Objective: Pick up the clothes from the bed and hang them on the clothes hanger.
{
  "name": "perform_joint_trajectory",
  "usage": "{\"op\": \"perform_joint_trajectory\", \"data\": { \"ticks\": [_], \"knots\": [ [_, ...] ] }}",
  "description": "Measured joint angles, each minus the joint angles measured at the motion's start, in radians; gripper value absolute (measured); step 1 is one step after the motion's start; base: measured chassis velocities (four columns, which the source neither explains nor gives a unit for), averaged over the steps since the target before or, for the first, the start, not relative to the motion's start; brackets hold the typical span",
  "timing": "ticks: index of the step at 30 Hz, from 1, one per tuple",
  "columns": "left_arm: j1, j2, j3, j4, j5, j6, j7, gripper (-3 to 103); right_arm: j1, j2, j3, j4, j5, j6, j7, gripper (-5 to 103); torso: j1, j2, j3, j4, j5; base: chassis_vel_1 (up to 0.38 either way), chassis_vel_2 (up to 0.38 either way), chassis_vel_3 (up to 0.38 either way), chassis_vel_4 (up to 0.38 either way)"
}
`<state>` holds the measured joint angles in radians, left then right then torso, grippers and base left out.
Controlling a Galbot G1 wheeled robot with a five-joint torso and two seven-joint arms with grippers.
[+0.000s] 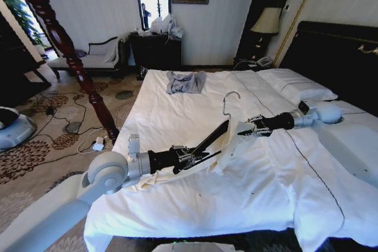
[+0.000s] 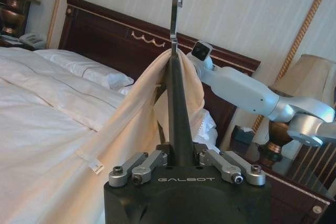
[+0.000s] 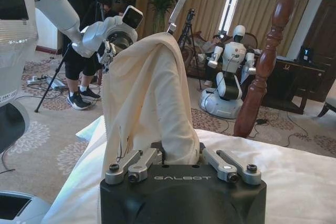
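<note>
1. My left end effector (image 1: 192, 157) clamps the clothes hanger (image 1: 214, 137), keeping it steady above the bed (image 1: 177, 116).
2. My right end effector (image 1: 247, 129), at its 3 o'clock, pinches the clothes (image 1: 227, 151), draping them over it.

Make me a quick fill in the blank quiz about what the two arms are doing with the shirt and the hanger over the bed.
1. The left gripper is shut on the black ____.
2. The right gripper pinches the ____ shirt.
3. The hanger's silver hook points ____.
4. A blue-grey garment lies on the white ____.

Missing words: clothes hanger; cream; up; bed
</note>
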<state>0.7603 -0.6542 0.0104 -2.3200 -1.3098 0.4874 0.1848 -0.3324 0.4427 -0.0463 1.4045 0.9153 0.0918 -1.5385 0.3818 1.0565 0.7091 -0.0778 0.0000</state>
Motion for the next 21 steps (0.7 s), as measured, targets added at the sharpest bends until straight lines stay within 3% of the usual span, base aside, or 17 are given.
{"op": "perform_joint_trajectory", "data": {
  "ticks": [9,13,15,18,21],
  "knots": [
    [-0.008,-0.008,0.001,0.010,0.007,-0.013,-0.033,16,-0.010,-0.001,0.003,-0.013,0.013,0.025,0.001,22,0.000,0.000,0.000,0.0000,0.0000,0.000,0.000,0.000,0.000],
    [-0.023,-0.009,-0.003,0.017,0.032,-0.023,-0.072,36,-0.007,0.000,0.004,-0.018,0.021,0.035,-0.001,21,0.000,0.000,0.000,0.0003,-0.0001,0.000,0.000,0.000,0.000],
    [-0.026,-0.009,-0.005,0.018,0.038,-0.023,-0.080,36,-0.007,-0.002,0.005,-0.018,0.022,0.039,-0.001,21,0.000,0.000,0.000,0.0003,0.0000,0.000,0.000,0.000,0.000],
    [-0.026,-0.009,-0.043,0.016,0.046,-0.023,-0.103,53,-0.014,-0.005,0.007,-0.018,0.023,0.051,-0.001,20,0.000,0.000,0.000,-0.0002,0.0000,0.000,0.000,0.000,0.000],
    [-0.023,-0.007,-0.078,0.012,0.044,-0.027,-0.112,58,-0.018,-0.006,0.007,-0.019,0.022,0.056,-0.001,19,0.000,0.000,0.000,0.0003,-0.0001,0.000,0.000,0.000,0.000]
  ]
}}
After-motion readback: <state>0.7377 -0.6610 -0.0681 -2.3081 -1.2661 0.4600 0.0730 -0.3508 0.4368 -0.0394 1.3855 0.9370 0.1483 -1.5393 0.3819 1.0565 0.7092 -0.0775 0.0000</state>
